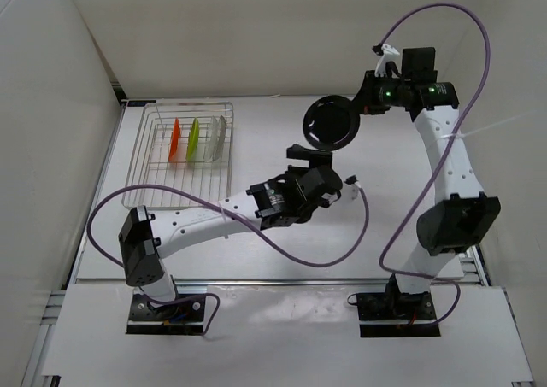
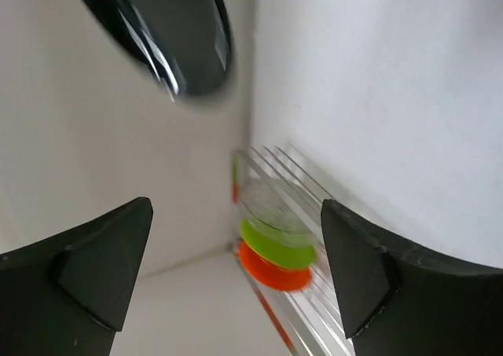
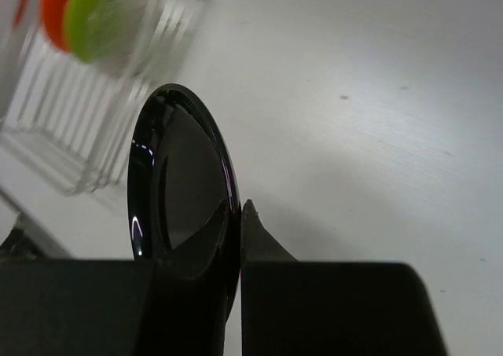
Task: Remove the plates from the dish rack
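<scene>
The silver wire dish rack (image 1: 158,175) stands at the table's far left. In it stand on edge the orange-red plate (image 1: 175,139), the lime green plate (image 1: 194,139) and the clear plate (image 1: 218,137). My right gripper (image 1: 357,112) is shut on the rim of the black plate (image 1: 332,123) and holds it above the table, right of the rack. The black plate also shows in the right wrist view (image 3: 182,185) and the left wrist view (image 2: 169,26). My left gripper (image 1: 309,155) is open and empty just below the black plate. The rack's plates show in the left wrist view (image 2: 277,250).
White walls close in the table on the left, the back and the right. Purple cables (image 1: 325,255) loop over the table between the two arms. The left arm (image 1: 214,220) stretches across the table's middle.
</scene>
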